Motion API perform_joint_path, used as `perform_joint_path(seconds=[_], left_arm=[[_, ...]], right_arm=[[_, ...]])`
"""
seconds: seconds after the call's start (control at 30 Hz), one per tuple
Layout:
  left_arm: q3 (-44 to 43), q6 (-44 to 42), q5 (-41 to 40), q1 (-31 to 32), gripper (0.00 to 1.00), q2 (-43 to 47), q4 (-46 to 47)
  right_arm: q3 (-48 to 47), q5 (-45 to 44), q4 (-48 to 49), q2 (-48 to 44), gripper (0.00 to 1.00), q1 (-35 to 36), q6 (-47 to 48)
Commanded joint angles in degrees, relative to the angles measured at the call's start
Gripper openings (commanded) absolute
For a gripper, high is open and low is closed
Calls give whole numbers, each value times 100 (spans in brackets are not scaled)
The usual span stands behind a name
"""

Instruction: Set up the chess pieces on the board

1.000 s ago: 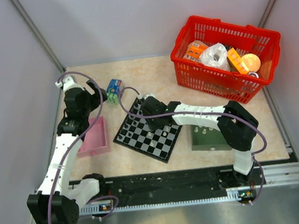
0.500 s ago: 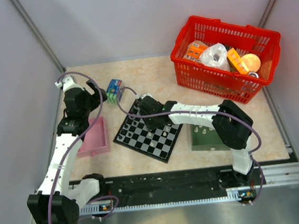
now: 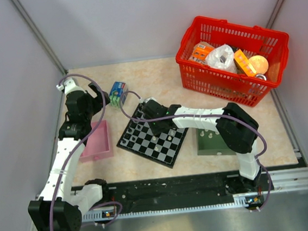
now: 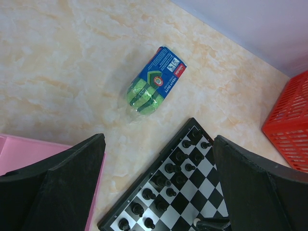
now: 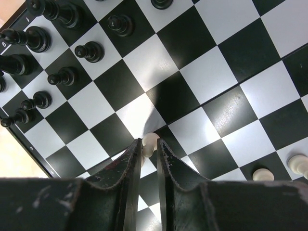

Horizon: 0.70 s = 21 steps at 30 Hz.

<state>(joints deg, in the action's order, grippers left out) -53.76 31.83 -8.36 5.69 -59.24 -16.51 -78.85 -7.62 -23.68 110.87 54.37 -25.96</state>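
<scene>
Pale chess piece [image 5: 151, 138] stands upright, seemingly pinched between the nearly closed tips of the right gripper [image 5: 149, 147] over a mid-board square of the board [image 5: 202, 72], with dark pieces [image 5: 65, 76] along the board's edge; the left gripper [image 4: 156, 144], wide open and holding nothing, hangs off the board's corner

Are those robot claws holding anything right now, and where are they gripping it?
The right gripper pinches a pale chess piece near its rounded top, over the board. The left gripper is open, holding nothing.
</scene>
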Motion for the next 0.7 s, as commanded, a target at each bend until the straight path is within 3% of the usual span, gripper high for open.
perform_joint_path(seconds=[0.0, 0.37, 0.67], left_arm=[[-3, -11, -25, -33, 99, 115, 271], [-47, -2, 10, -42, 99, 123, 271], [-21, 25, 45, -42, 99, 97, 298]], right_arm=[[-228, -64, 22, -4, 18, 30, 91], [167, -337, -5, -864, 15, 30, 82], [1081, -170, 127, -1682, 15, 153, -217]])
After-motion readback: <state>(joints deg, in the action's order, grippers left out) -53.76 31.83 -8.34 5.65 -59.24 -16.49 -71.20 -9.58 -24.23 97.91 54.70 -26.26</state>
